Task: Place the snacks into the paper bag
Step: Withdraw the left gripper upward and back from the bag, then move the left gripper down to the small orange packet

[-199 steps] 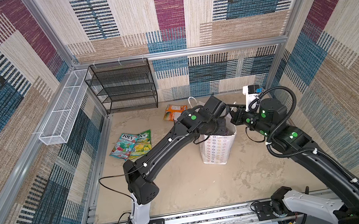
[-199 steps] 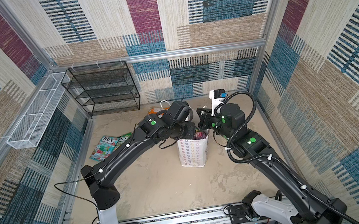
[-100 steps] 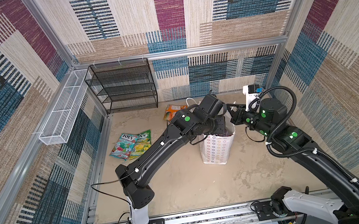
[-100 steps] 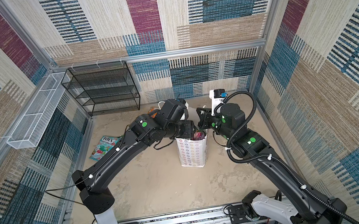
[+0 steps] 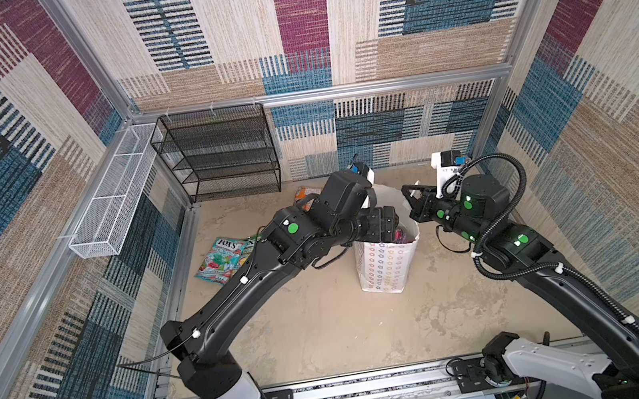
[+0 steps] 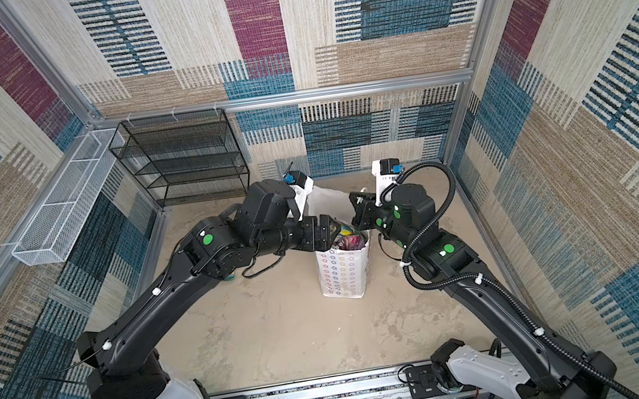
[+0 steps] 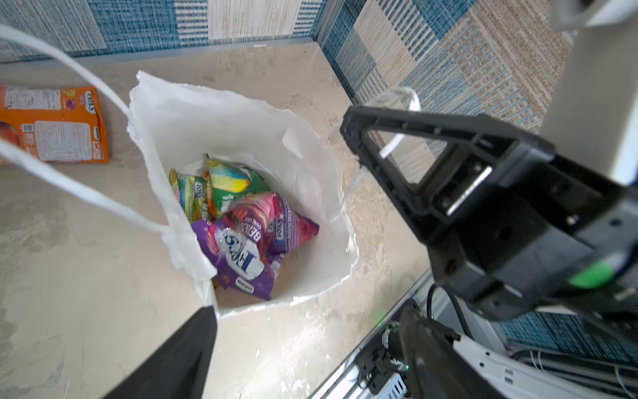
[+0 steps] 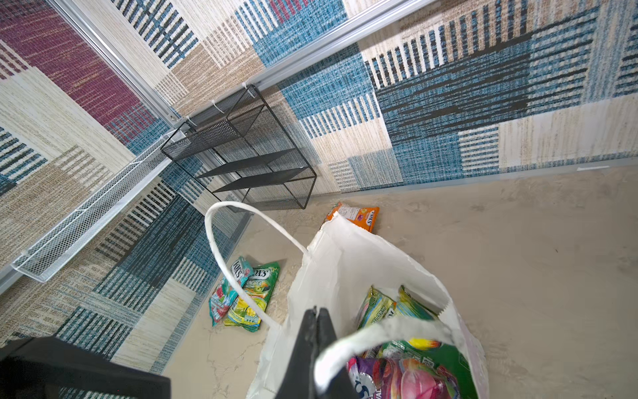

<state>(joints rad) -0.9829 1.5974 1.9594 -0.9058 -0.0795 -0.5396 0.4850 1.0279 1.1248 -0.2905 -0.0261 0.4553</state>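
The white paper bag (image 5: 387,267) (image 6: 344,272) stands upright mid-floor. Inside it lie several snacks, a purple FOX'S packet (image 7: 238,255) on top of green ones (image 7: 221,186). My left gripper (image 7: 303,345) (image 6: 329,235) hangs open just above the bag's mouth (image 7: 241,121), holding nothing. My right gripper (image 8: 317,316) (image 5: 407,197) is shut at the bag's far rim, with a white cord handle (image 8: 379,331) looped over its fingers. An orange packet (image 5: 306,192) (image 8: 355,216) lies behind the bag. A teal and a green packet (image 5: 224,257) (image 8: 241,297) lie to its left.
A black mesh rack (image 5: 219,155) stands against the back wall. A white wire basket (image 5: 111,194) hangs on the left wall. The arms' base rail (image 5: 334,391) runs along the front edge.
My left gripper's jaws have spread wide over the bag's mouth, and that arm's elbow has swung toward the left. The right arm has not moved.
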